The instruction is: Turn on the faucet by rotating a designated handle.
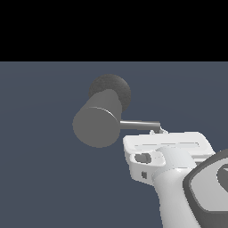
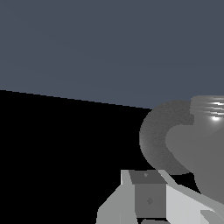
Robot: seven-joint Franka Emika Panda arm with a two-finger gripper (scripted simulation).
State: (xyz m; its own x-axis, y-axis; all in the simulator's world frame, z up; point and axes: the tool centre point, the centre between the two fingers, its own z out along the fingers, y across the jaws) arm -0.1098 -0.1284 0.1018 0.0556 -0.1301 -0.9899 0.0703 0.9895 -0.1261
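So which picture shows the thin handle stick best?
The exterior view: the handle shows along its length, sticking out sideways from the faucet toward the gripper. The wrist view shows the faucet's round body, but no handle I can make out.

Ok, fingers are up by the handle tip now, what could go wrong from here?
1. The gripper meets the handle only at its far end, so it may slip off the tip as the rod turns.
2. The hand hides the contact in the exterior view, and the wrist view shows only the faucet and the fingers, so grip can't be confirmed.
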